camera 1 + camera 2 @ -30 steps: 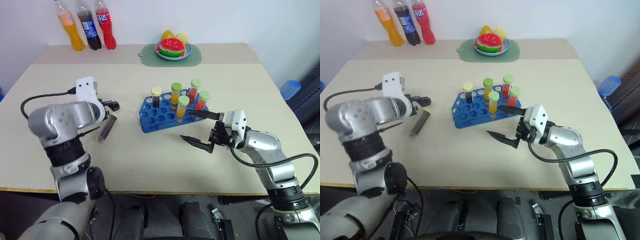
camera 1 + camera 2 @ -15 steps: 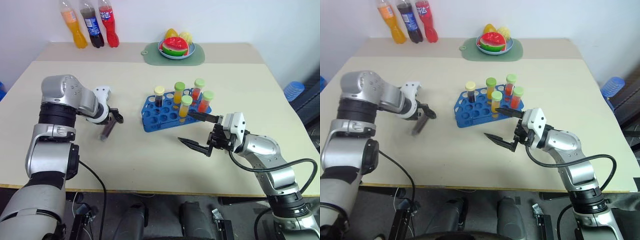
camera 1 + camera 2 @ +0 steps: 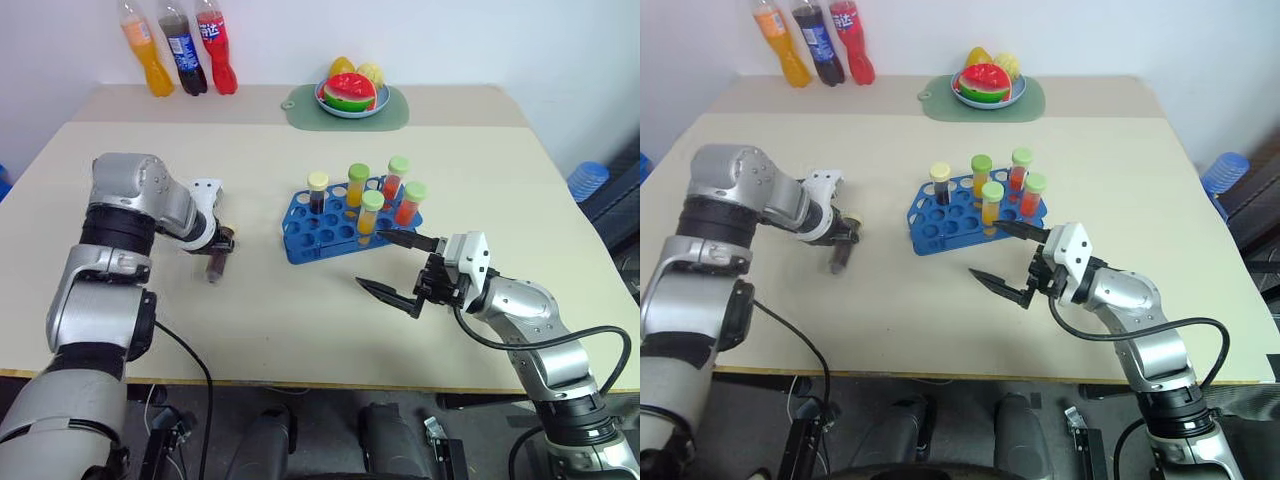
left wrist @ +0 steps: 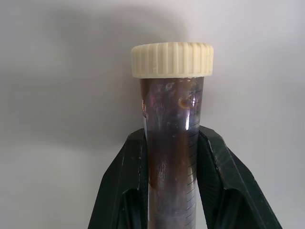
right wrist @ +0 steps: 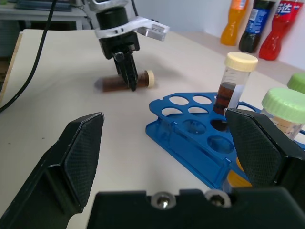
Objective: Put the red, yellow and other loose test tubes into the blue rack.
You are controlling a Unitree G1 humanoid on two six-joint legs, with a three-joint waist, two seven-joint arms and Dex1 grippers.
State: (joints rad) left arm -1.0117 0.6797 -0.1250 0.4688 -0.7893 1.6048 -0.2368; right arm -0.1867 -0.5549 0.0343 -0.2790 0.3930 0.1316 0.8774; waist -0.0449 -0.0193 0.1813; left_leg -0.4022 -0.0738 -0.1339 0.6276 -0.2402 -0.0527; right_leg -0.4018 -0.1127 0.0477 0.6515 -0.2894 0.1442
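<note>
Standing between both arms, the blue rack (image 3: 340,225) holds five capped tubes (image 3: 371,212).

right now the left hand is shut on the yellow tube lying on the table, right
Not quite: the tube in the left hand holds dark brown liquid under a cream cap, not yellow. The left wrist view shows it clamped between the fingers; it does lie on the table.
</note>
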